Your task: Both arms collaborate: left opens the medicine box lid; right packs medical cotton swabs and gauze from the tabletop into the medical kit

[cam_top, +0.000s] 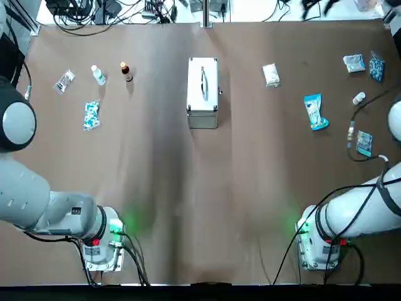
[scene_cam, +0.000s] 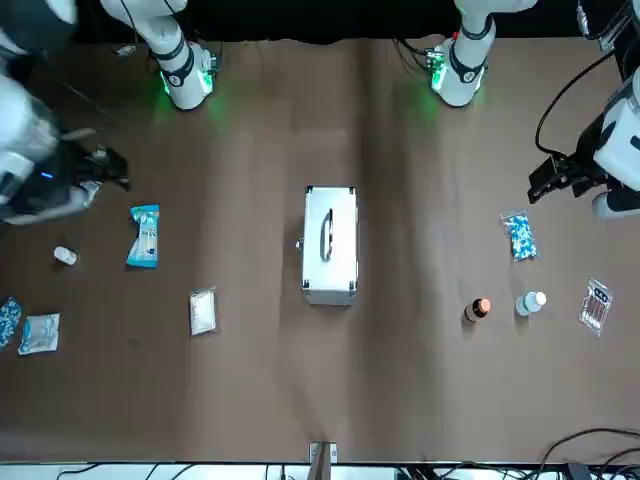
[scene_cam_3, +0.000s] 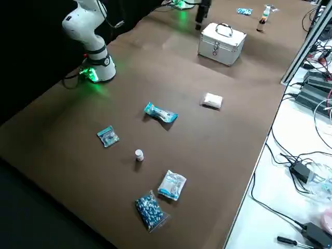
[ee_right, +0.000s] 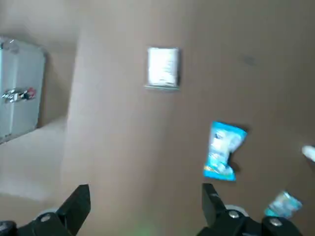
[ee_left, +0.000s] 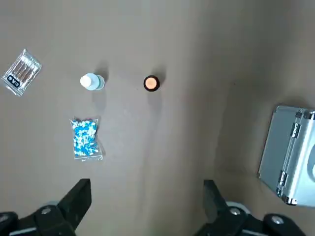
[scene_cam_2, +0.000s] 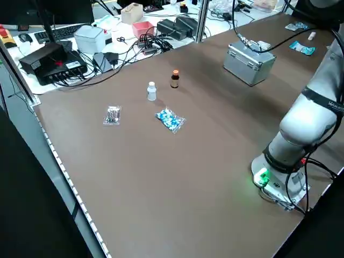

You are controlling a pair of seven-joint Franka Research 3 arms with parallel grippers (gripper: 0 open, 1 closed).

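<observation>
The medical kit point(cam_top: 202, 94) stands in the middle of the far half of the table, the medicine box lid point(cam_top: 202, 78) shut flat with its handle on top. To its right lies the white gauze point(cam_top: 270, 74), and farther right the blue medical cotton swabs point(cam_top: 315, 111). My left gripper point(ee_left: 146, 201) hovers open and empty over the table's left side, above a blue-speckled packet point(ee_left: 86, 138); the kit point(ee_left: 290, 155) is off to one side. My right gripper point(ee_right: 143, 204) hangs open and empty over the right side, with the gauze point(ee_right: 163, 67) and swabs point(ee_right: 223, 150) ahead of it.
On the left lie a clear packet point(cam_top: 64, 81), a white bottle point(cam_top: 98, 74) and a brown bottle point(cam_top: 126, 71). At the far right are more packets point(cam_top: 354, 63), a blue packet point(cam_top: 376, 66), a small white bottle point(cam_top: 358, 98) and a blue-and-clear packet point(cam_top: 363, 143). Both arm bases point(cam_top: 103, 241) stand at the near edge.
</observation>
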